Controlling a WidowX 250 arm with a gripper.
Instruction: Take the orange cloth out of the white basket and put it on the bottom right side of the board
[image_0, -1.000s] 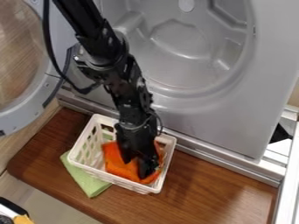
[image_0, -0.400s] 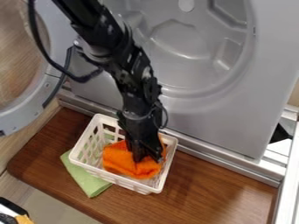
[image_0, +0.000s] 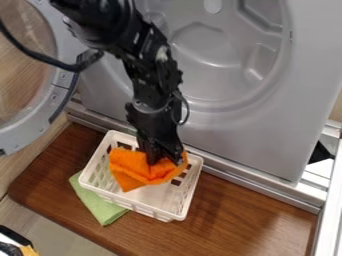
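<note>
- While my gripper (image_0: 164, 158) hangs over the white basket (image_0: 163, 198), its fingers pinch the bunched orange cloth (image_0: 137, 172), seemingly raised off the basket's floor.
- I should lift higher, grip firm, until the drooping corner clears the rim.
- Then I would swing right, lowering gently onto the near right of the board (image_0: 247, 215).

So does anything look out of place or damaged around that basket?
One mild oddity: the green cloth sticks out from under the left side of the white basket, as if the basket were set down on it. The orange cloth is bunched, but the gripper is holding it. No spill or damage stands out.
</note>
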